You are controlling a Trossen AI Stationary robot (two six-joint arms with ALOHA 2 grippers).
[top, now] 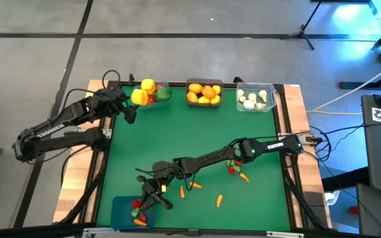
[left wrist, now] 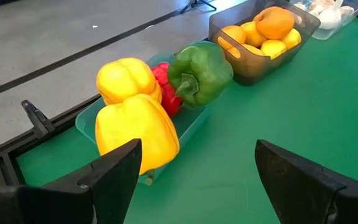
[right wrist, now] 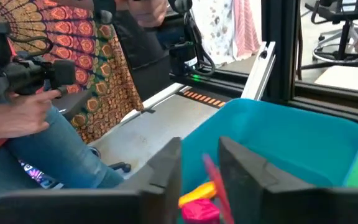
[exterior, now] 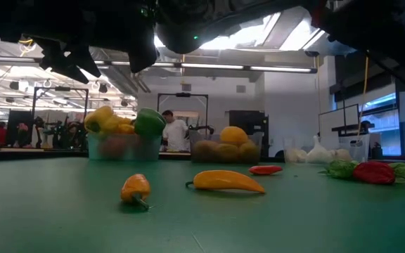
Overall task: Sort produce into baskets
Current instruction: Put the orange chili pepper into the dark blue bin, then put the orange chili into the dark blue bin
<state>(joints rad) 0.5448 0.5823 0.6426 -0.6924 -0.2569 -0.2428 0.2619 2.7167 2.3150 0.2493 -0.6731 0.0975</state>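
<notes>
- We are watching a thin red chilli (right wrist: 215, 180) sitting between the fingers of the right gripper (top: 148, 196), which is hanging over the blue bin (top: 120, 210) at the near left corner of the green table (top: 197, 132).
- The fingers are standing only a little apart with the chilli upright in the gap; we cannot tell whether they are pinching it or letting it slip.
- Inside that bin, red and yellow pieces (top: 138, 213) are lying in a heap along its right side.
- Loose produce is waiting on the mat: two small orange peppers beside the right arm, another orange pepper further right, and a cluster of chillies (top: 235, 168) under the forearm.
- Along the far edge, the pepper bin (top: 162, 94), the orange-and-lemon bin (top: 204, 92) and the garlic bin (top: 255, 97) are sitting in a row.
- The left gripper (left wrist: 194, 177) is waiting with fingers wide apart and empty, near the pepper bin, where a yellow pepper (left wrist: 137, 130) is bulging over the wall.
- Risks, as we judge them: the chilli is sitting close to the bin's right edge, so it could tip outside; it could also cling to a finger and ride away.
- The overhanging yellow pepper could roll out if the left arm nudges its bin.
</notes>
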